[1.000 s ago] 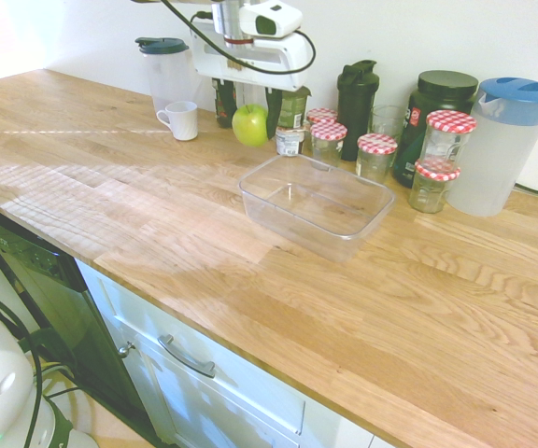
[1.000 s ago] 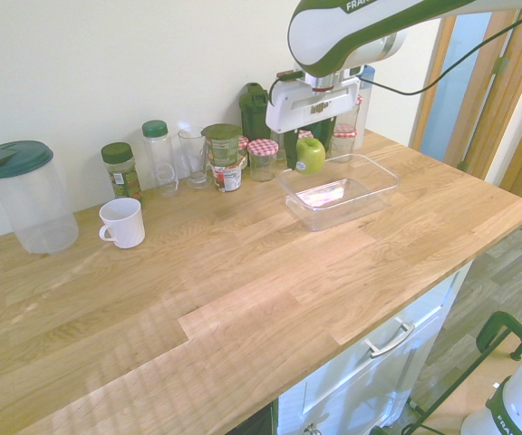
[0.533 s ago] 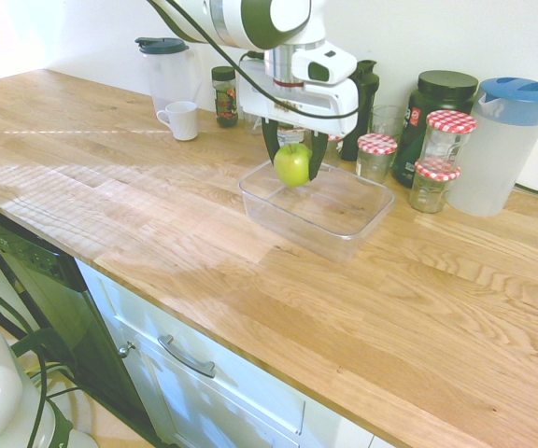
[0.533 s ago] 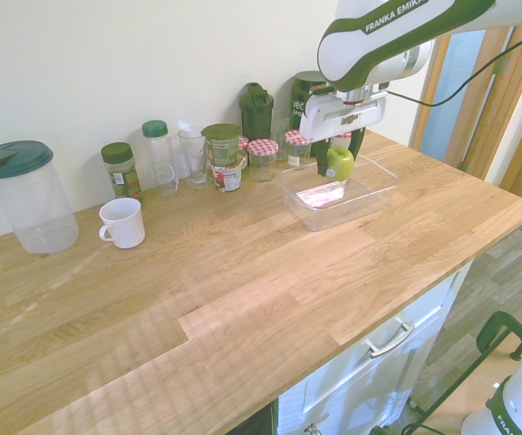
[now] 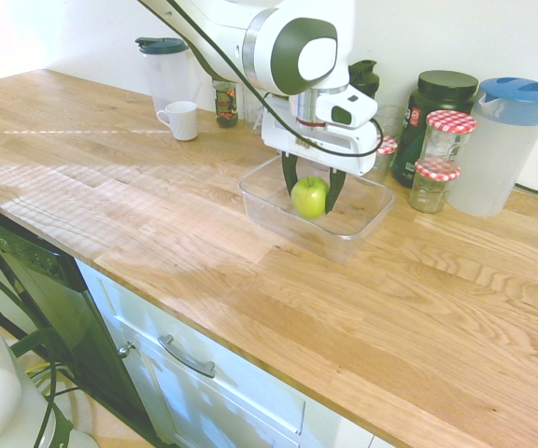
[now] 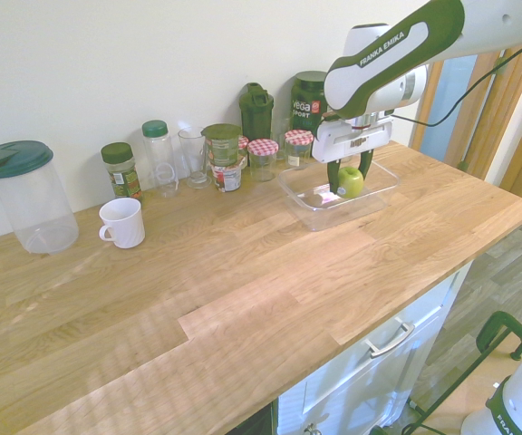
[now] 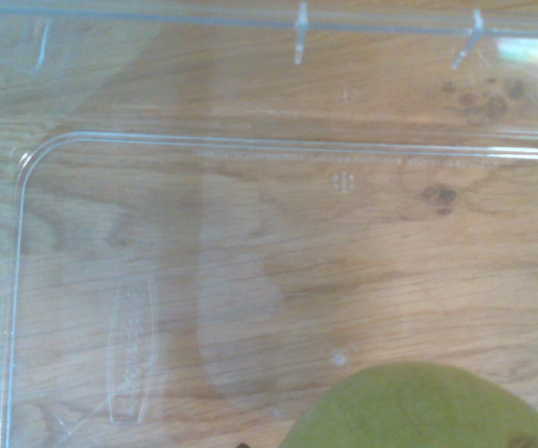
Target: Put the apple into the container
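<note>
The bright green apple hangs inside the clear rectangular container, low over its floor, between the dark fingers of my gripper, which is shut on it. From the other side the apple sits in the gripper within the container. The wrist view looks straight down on the container's clear floor, with the top of the apple at the picture's bottom edge.
Behind the container stand glass jars with red-checked lids, a dark tub, a blue-lidded pitcher and a dark shaker bottle. Further along the wall are a white mug and a dark-lidded pitcher. The wooden counter's front edge is nearby.
The arm has carried the apple from beside the jars at the back to over the container, then lowered it down inside the container walls.
</note>
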You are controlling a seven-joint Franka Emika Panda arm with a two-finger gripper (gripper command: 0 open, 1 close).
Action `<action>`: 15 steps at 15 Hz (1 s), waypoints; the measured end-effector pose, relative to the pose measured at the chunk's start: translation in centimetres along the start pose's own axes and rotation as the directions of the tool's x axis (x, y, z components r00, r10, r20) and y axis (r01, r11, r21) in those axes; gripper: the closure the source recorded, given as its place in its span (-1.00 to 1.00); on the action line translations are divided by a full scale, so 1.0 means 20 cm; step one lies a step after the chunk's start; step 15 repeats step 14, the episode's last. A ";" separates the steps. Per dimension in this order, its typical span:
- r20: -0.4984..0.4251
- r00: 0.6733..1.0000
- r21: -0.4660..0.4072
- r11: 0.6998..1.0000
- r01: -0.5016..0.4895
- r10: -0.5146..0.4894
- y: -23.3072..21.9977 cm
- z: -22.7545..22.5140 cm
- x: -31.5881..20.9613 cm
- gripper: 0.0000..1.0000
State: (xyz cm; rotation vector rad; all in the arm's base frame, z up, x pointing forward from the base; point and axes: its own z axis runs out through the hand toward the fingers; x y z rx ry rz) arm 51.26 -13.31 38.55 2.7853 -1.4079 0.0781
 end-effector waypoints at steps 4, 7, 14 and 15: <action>0.008 1.000 0.004 1.000 -0.005 0.005 -0.03 0.02 -0.02 -1.00; 0.002 1.000 0.012 1.000 -0.017 0.017 -0.05 0.00 -0.01 -1.00; -0.009 1.000 0.058 0.998 -0.005 0.006 -0.21 -0.66 -0.22 -1.00; -0.009 1.000 0.058 0.998 -0.005 0.006 -0.21 -0.66 -0.22 -1.00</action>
